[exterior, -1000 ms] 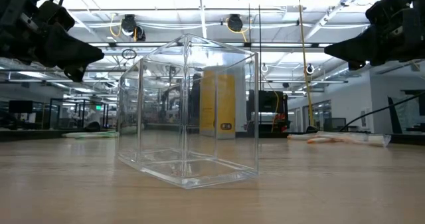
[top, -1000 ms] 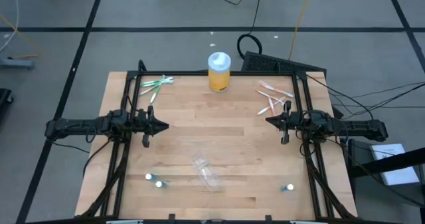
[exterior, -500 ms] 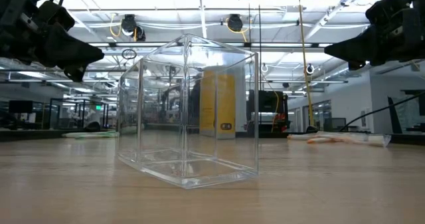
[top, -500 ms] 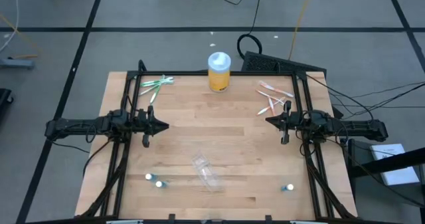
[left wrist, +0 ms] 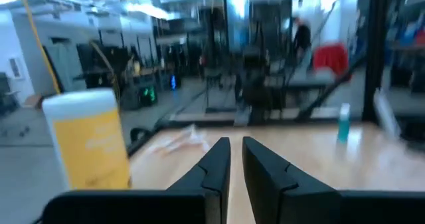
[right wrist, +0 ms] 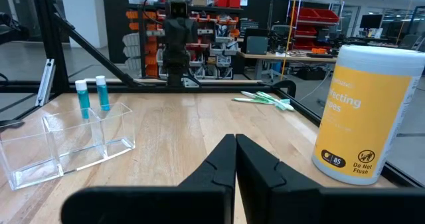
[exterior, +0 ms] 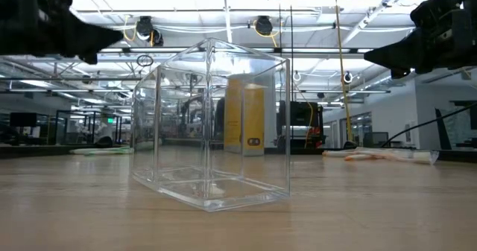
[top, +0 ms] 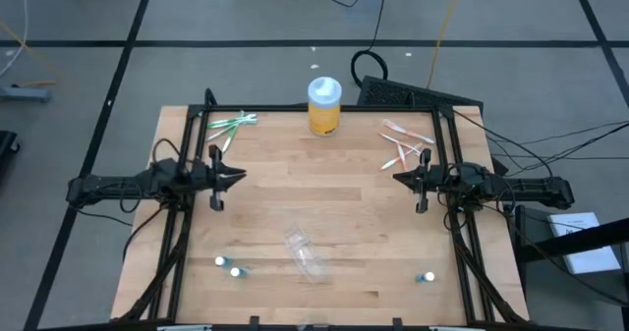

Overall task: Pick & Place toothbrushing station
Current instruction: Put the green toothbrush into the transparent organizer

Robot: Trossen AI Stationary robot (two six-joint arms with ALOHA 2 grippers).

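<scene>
high view puts the toothbrushing station (top: pixel 306 254) near the table's front edge, between both arms, long axis slanting. left gripper (top: pixel 239 176) looks slightly nearer, fingers almost together, holding nothing. right gripper (top: pixel 398 179) is fully closed, empty too.

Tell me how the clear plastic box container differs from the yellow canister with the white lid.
The clear plastic box container is colourless and see-through; the yellow canister with the white lid is opaque and printed. The box is rectangular with flat walls and an inner divider; the canister is round. The box has no lid; the canister is capped. The box sits near the table's front edge, the canister at the back edge. Both rest on the wooden table, untouched by either gripper.
</scene>
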